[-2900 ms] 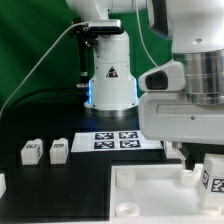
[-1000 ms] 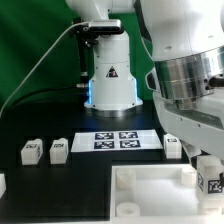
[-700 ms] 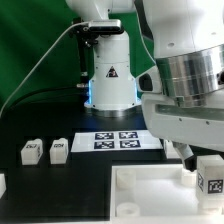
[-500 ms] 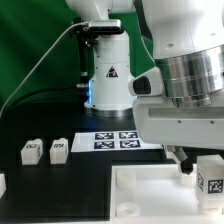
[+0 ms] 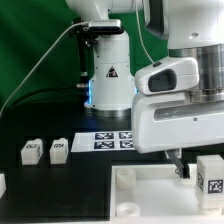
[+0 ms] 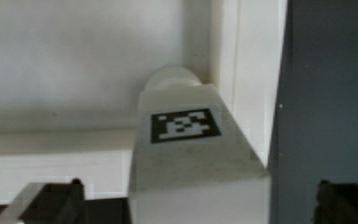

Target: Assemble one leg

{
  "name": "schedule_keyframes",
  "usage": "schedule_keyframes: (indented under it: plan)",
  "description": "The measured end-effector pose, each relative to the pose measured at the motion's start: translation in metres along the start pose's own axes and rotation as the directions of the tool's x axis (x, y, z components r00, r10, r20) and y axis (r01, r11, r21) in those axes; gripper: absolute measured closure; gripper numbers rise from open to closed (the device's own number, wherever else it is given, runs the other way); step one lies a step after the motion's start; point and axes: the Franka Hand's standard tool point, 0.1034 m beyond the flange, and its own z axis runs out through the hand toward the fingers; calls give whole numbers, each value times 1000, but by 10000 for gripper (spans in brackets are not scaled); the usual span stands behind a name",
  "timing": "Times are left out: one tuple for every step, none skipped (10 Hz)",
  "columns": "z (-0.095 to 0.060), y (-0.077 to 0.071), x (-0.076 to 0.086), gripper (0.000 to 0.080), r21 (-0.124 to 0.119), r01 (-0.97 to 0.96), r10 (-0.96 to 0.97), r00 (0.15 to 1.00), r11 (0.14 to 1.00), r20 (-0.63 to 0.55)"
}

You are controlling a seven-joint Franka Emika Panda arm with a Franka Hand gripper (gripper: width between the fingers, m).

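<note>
One leg (image 5: 210, 176), a white block with a black-and-white tag, stands upright at the right corner of the white tray-like top (image 5: 140, 196). My gripper (image 5: 196, 166) hangs over it, with one dark finger (image 5: 179, 164) showing beside the leg. In the wrist view the leg (image 6: 190, 130) runs down between my gripper's (image 6: 194, 205) two dark fingertips (image 6: 44, 202), with a gap on each side. The jaws are open and do not touch it. Two more legs (image 5: 30, 151) (image 5: 59, 149) lie on the black table at the exterior view's left.
The marker board (image 5: 116, 140) lies behind the top, in front of the robot's white base (image 5: 110, 80). Another white part (image 5: 2, 185) shows at the exterior view's left edge. My arm's bulky wrist (image 5: 180, 100) hides the right side of the scene.
My arm's wrist has turned and moved a little sideways above the leg. The leg stays standing at the top's right corner. The other parts have not moved.
</note>
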Motion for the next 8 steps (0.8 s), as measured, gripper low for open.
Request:
schedule_keyframes:
  plan:
    - [0,0,0,151,3,-52,52,999,999,0]
    - [0,0,0,253,2,-42,42,999,999,0]
    - [0,-1,0,387,9,-119,119,993,993,1]
    - [0,-2,0,387,12,-240,240,971,971,3]
    - [0,-1,0,495,11,-321,320,947,947,3]
    - [0,0,0,495,15,-410,410,912,912,2]
    - [-1,3,0,495,31,-607,608,794,794,1]
    - [0,4,-1,495,32,-751,752,660,659,-2]
